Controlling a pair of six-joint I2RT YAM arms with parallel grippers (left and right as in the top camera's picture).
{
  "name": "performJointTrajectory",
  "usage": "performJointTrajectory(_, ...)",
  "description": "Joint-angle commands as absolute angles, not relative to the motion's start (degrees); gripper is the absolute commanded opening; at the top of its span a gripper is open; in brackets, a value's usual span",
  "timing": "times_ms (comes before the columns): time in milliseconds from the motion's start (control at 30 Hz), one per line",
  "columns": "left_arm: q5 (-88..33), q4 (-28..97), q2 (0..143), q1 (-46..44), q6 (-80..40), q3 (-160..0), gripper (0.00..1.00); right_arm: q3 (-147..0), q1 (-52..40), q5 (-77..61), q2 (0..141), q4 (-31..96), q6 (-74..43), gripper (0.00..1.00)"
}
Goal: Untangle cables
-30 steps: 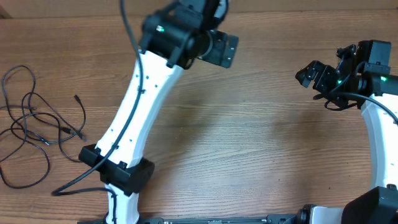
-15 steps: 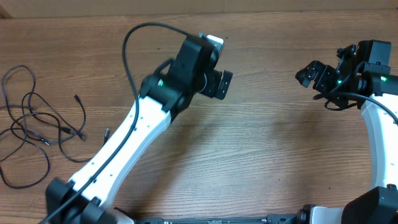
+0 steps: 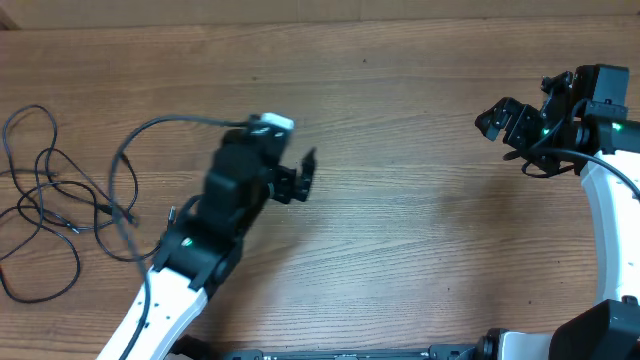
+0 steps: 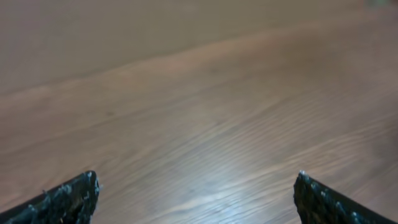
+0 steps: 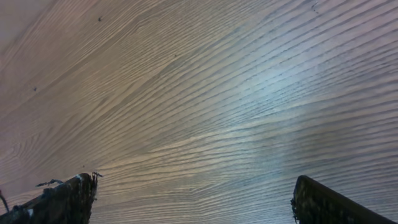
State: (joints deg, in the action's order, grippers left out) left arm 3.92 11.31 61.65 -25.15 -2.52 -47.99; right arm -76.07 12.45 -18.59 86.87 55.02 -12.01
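The cables [image 3: 50,200] lie as a tangle of thin black cords on the wooden table at the far left of the overhead view, loops crossing each other. My left gripper [image 3: 300,178] is open and empty above the table's middle left, well right of the tangle. In the left wrist view its two fingertips [image 4: 196,193] stand wide apart over bare wood. My right gripper [image 3: 497,118] is open and empty at the far right. In the right wrist view its fingertips [image 5: 193,199] frame bare wood. No cable shows in either wrist view.
The left arm's own thicker black wiring [image 3: 150,135] arcs over the table near the tangle's right edge. The wooden table [image 3: 400,230] stretches between the two grippers.
My left arm has swung down and to the left, from the table's far middle toward the near left, closer to the tangle. The right arm and the cables have not moved.
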Motion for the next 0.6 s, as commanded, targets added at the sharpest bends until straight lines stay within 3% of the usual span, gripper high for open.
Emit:
performJointTrajectory(0, -0.2, 8.2, 56.9, -18.8, -0.6, -42.5, 0.99, -77.2, 12.7, -18.0, 87.2, 54.8, -11.9, 1.0)
performJointTrajectory(333, -5.9, -11.3, 44.9, -7.8, 2.3, -27.4, 1.0, -77.2, 12.7, -18.0, 87.2, 54.8, -11.9, 1.0)
performJointTrajectory(567, -5.5, -14.5, 33.6, -5.0, 3.2, -19.5, 1.0, -77.2, 12.7, -18.0, 87.2, 54.8, -11.9, 1.0)
